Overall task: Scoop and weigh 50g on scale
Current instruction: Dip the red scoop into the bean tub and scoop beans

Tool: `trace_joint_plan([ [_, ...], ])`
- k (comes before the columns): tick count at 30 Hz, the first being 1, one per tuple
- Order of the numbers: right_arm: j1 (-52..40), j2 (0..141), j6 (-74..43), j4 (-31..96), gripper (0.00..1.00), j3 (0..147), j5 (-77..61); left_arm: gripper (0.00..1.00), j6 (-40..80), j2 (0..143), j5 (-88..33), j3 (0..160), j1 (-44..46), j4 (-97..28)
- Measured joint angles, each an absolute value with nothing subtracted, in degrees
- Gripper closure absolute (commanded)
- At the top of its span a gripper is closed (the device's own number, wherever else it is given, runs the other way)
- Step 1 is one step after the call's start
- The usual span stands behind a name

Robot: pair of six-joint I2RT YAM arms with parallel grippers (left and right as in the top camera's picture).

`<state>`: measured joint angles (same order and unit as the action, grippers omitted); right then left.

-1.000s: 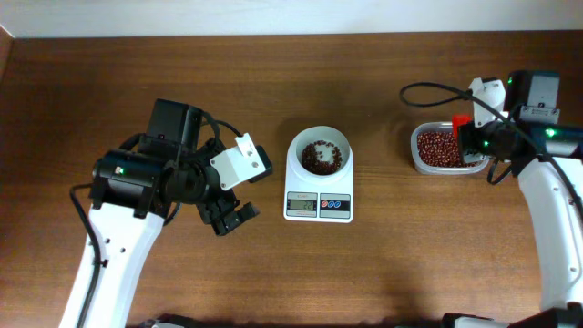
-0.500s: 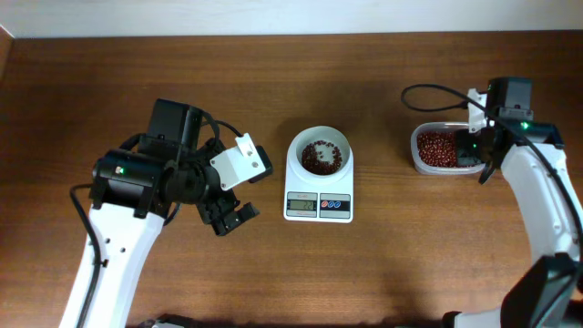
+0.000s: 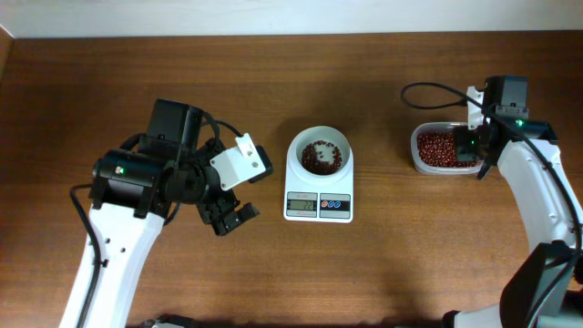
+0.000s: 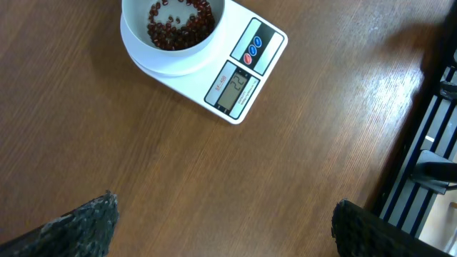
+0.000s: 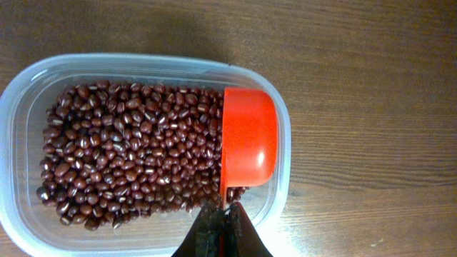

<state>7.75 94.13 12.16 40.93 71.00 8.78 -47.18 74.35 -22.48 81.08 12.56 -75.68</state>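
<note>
The white scale [image 3: 319, 193] stands mid-table, its round bowl [image 3: 320, 155] holding some red beans; the left wrist view shows the scale [image 4: 239, 78] at the top. My left gripper [image 3: 232, 219] hovers open to the left of it, over bare wood, fingertips far apart [image 4: 225, 214]. My right gripper [image 5: 223, 223] is shut on the thin handle of a red scoop [image 5: 248, 135]. The scoop sits inside the right end of the clear tub [image 5: 21, 93], beside the red beans [image 5: 128, 157]. No beans show on the scoop's red surface. From overhead the right gripper [image 3: 469, 150] hides the scoop.
The clear tub [image 3: 414, 150] of beans sits at the right, about a hand's width from the scale. A black cable [image 3: 428, 89] loops behind it. Dark framework [image 4: 435, 164] shows past the table edge in the left wrist view.
The right wrist came down over the tub, and the red scoop, visible overhead a second ago, is now hidden under it. The left arm has not moved.
</note>
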Motion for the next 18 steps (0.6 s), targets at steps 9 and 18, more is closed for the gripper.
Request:
trace_joint_plan([
  [9, 7.75, 96.84, 12.14, 40.42, 0.96, 71.0, 7.11, 0.01, -47.18, 74.35, -22.48, 81.08, 12.56, -75.68],
  [18, 7.9, 97.36, 11.97, 40.21, 0.96, 71.0, -4.45, 0.01, -47.18, 74.35, -22.48, 81.08, 12.56, -75.66],
])
